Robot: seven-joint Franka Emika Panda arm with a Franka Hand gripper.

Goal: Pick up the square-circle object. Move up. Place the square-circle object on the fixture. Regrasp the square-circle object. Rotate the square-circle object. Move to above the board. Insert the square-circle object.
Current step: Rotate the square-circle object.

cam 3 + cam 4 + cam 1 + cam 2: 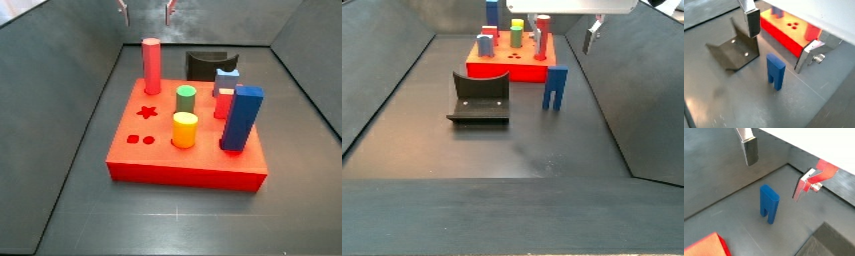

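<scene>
Dark-blue plastic identifies the square-circle object (555,87), which stands upright on the grey floor (516,150), just beside the board (509,62) and near the fixture (480,98). In a wrist view it is a slim piece with a slot in its lower end (768,203). The gripper (144,10) hangs high above the floor, empty, jaws apart. Risk: the piece is tall and narrow, so an off-centre descent is likely to tip it before the fingers (753,22) close. A finger can also strike the board edge.
</scene>
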